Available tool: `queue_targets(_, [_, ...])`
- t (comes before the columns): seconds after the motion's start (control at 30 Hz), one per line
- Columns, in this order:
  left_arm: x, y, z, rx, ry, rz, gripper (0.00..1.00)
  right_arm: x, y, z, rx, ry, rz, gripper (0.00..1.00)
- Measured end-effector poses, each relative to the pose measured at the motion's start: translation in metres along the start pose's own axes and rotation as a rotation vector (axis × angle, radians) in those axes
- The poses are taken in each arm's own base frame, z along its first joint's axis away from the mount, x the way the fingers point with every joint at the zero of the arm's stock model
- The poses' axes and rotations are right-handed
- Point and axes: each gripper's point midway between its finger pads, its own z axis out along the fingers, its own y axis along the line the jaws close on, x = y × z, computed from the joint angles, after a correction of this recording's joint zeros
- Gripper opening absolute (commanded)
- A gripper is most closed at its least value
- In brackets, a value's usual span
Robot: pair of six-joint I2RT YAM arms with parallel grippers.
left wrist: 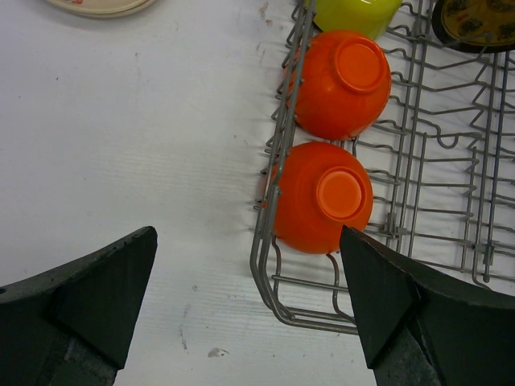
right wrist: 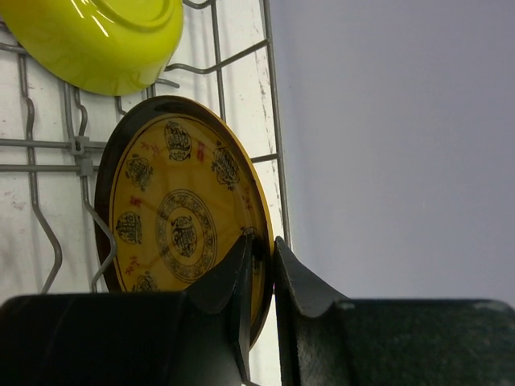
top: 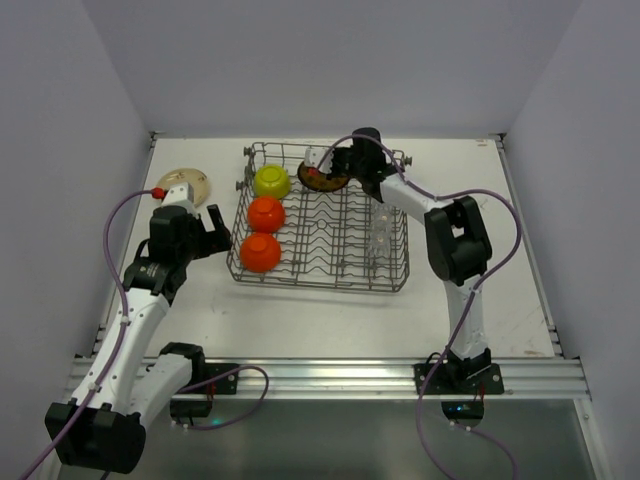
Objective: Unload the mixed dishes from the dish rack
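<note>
Right gripper (right wrist: 261,277) pinches the plate (right wrist: 181,221) rim at the rack's (top: 320,272) 12 o'clock edge, while the left gripper (left wrist: 249,297) hangs wide apart by the rack's 9 o'clock side.

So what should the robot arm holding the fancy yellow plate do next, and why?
Probably lift it straight up. The right gripper has its fingers pinched on the rim of the patterned plate, which stands on edge among the wires of the dish rack beside the yellow-green bowl. Rising first should clear the wires before carrying it away.
</note>
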Motion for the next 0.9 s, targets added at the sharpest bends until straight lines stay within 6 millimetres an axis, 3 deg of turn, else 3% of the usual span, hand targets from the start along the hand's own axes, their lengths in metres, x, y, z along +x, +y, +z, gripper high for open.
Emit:
queue_targets(0.37, [0.000, 0.000, 0.000, 0.000, -0.002, 0.000, 1.00, -0.006, 0.006, -0.007, -0.055, -0.070, -0.066, 0.00])
queue_targets(0.63, [0.000, 0.000, 0.000, 0.000, -0.002, 0.000, 1.00, -0.009, 0.007, -0.027, -0.045, -0.084, -0.064, 0.00])
queue_targets(0.9, [-0.001, 0.000, -0.001, 0.002, -0.006, -0.001, 1.00, -0.037, -0.027, -0.052, 0.063, -0.137, -0.088, 0.00])
